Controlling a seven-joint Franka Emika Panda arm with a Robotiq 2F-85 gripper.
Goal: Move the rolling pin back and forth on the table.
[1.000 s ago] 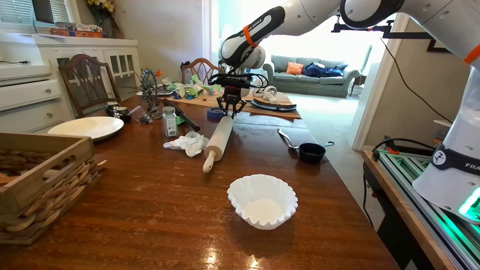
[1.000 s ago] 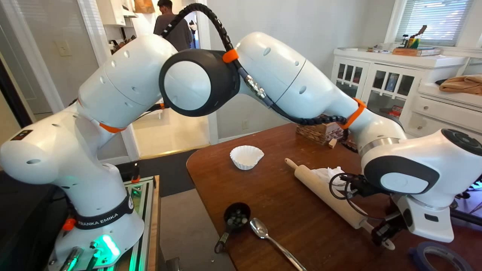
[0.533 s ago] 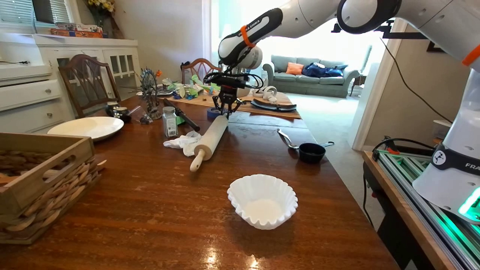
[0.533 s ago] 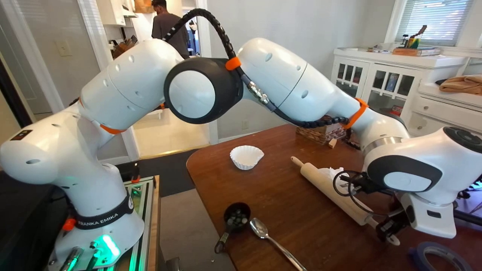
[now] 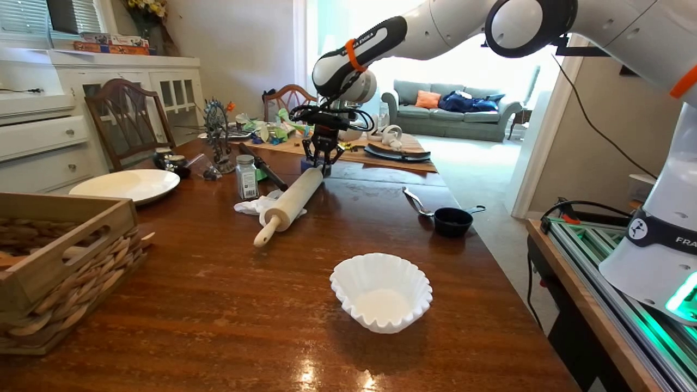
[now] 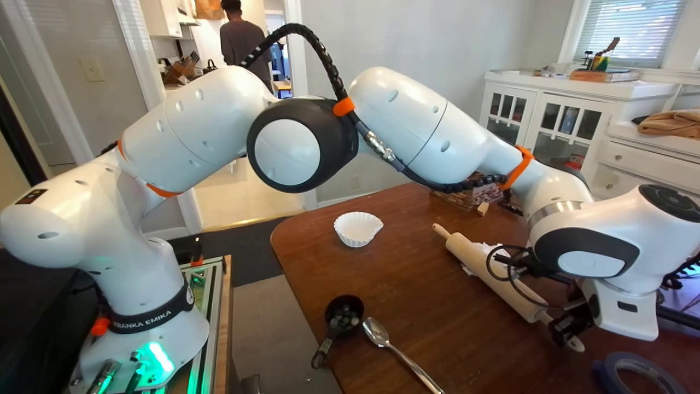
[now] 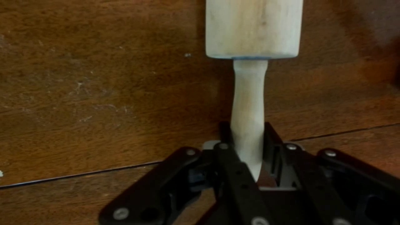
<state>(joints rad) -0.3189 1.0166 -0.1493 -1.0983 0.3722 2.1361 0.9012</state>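
A pale wooden rolling pin (image 5: 297, 197) lies along the brown table (image 5: 228, 310), and it also shows in an exterior view (image 6: 495, 279). My gripper (image 5: 322, 167) is at the pin's far handle, low over the table. In the wrist view my gripper (image 7: 247, 132) has its black fingers on both sides of the rolling pin's handle (image 7: 249, 100), closed on it. The pin's roller end shows at the top there. The handle's tip pokes out past the fingers in an exterior view. The free handle points away from the gripper.
A white crumpled cloth (image 5: 256, 207) lies against the pin's side. A glass jar (image 5: 246, 179), blue tape roll (image 6: 637, 375), white fluted bowl (image 5: 381, 294), black cup (image 5: 453, 221), spoon (image 6: 402, 353), white plate (image 5: 130, 184) and wooden basket (image 5: 65, 272) stand around on the table.
The gripper and rolling pin have moved together sideways across the table, away from the robot's base and toward the jar and cloth. The pin now overlaps and pushes against the cloth.
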